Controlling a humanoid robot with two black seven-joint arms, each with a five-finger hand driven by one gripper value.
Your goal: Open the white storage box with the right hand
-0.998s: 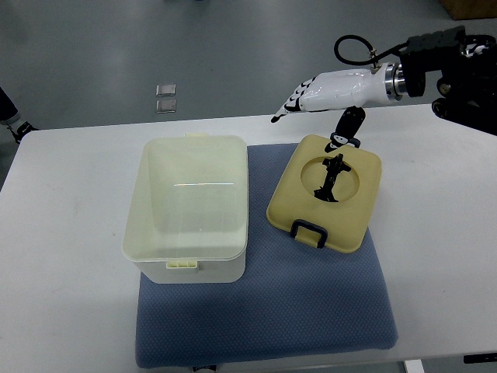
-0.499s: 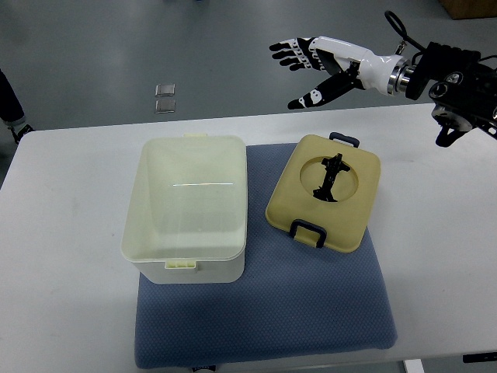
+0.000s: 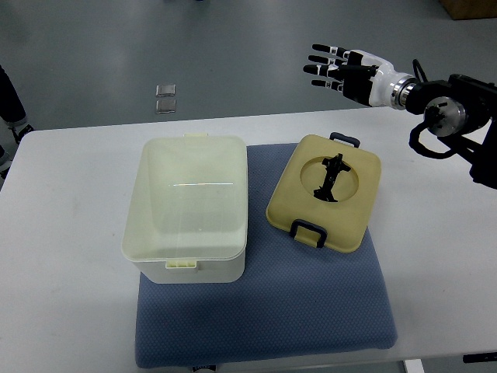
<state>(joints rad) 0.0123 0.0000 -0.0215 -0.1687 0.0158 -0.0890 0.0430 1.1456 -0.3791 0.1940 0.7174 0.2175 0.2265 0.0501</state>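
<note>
The white storage box (image 3: 186,206) stands open on the left part of a blue mat (image 3: 264,311), its inside bare. Its yellowish lid (image 3: 326,192), with dark latches and a dark centre handle, lies flat on the mat to the right of the box. My right hand (image 3: 335,68) is raised above and beyond the table's far edge, up and right of the lid, fingers spread and holding nothing. Its arm comes in from the right edge. The left arm is out of view.
The white table (image 3: 62,233) carries the mat. Grey floor lies beyond the far edge, with two small square plates (image 3: 165,99) on it. A person's shoe (image 3: 12,116) shows at the far left edge.
My right hand has lifted away from the lid's far latch, swung up and back to the right, and its fingers have spread. The lid and box have not moved.
</note>
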